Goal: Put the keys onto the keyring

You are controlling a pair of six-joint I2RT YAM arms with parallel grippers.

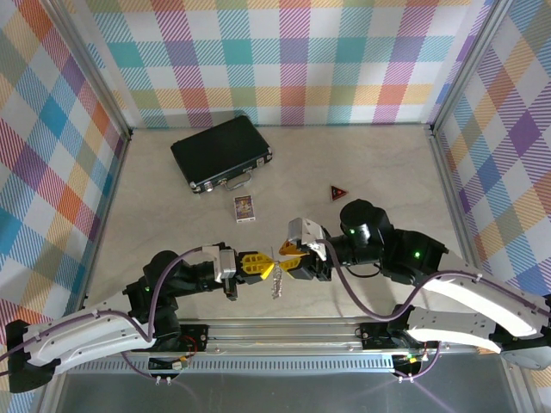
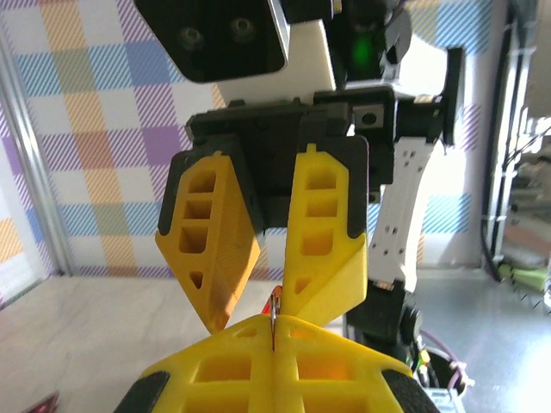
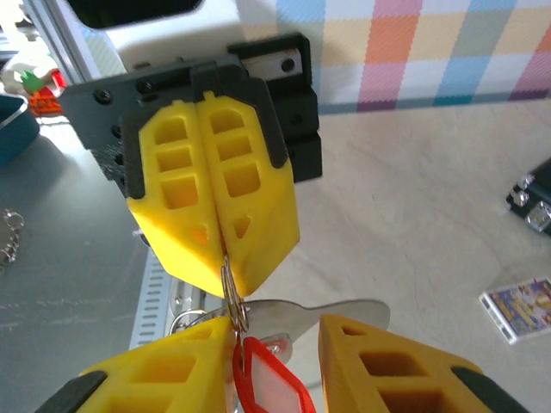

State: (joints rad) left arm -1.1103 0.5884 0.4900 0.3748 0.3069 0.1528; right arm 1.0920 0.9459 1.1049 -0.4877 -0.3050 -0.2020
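Yellow left gripper pressed shut on the keyring, held up over the table near its front edge; my right gripper part open. Key looks hung on the ring already, so mostly done, needs confirming. Blade lies crosswise, tip right in the right wrist view; red tag below.

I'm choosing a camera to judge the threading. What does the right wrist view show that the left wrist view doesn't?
Right wrist view: the keys with their red tag, next to the keyring, which comes out below the shut left hand; farther off, a small card. Left wrist view: the right hand seen head-on, fingers apart. Shared: the keyring, which in the left wrist view is just a thin edge-on sliver.
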